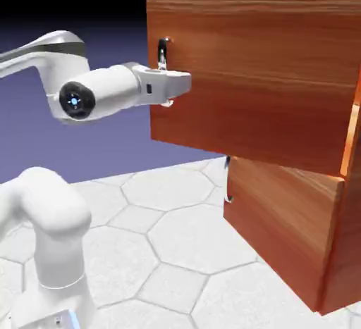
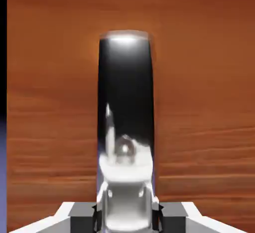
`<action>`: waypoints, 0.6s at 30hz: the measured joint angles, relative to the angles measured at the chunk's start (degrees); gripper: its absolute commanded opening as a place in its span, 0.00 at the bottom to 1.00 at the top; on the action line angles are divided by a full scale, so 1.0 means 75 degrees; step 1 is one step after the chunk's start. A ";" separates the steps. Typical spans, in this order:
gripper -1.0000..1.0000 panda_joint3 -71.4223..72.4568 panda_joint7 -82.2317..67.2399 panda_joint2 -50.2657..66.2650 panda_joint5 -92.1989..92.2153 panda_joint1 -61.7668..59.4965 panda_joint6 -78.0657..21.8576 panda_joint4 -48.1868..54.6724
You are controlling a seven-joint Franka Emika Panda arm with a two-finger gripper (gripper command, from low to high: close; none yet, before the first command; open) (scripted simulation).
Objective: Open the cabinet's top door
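Observation:
The cabinet fills the exterior view's right as a reddish-brown wood-grain box. Its top door stands swung outward, its free edge well in front of the lower panel. A curved silver handle sits near that free edge. My gripper reaches in level from the left and is shut on the handle's lower part. In the hand view the handle rises as a dark shiny bar between my gripper tips, with the door's wood behind it.
The lower panel's own small silver handle shows just below the top door's bottom edge. The white hexagon-tiled floor spreads in front of the cabinet. My arm's white base stands at the lower left.

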 measured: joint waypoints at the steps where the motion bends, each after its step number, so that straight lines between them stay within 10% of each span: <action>1: 0.00 -0.0229 0.0091 -0.0151 -0.0249 -0.0149 -0.0333 -0.0018; 18: 0.00 -0.4830 0.0407 -0.0471 -0.4067 -0.0748 -0.5819 0.1939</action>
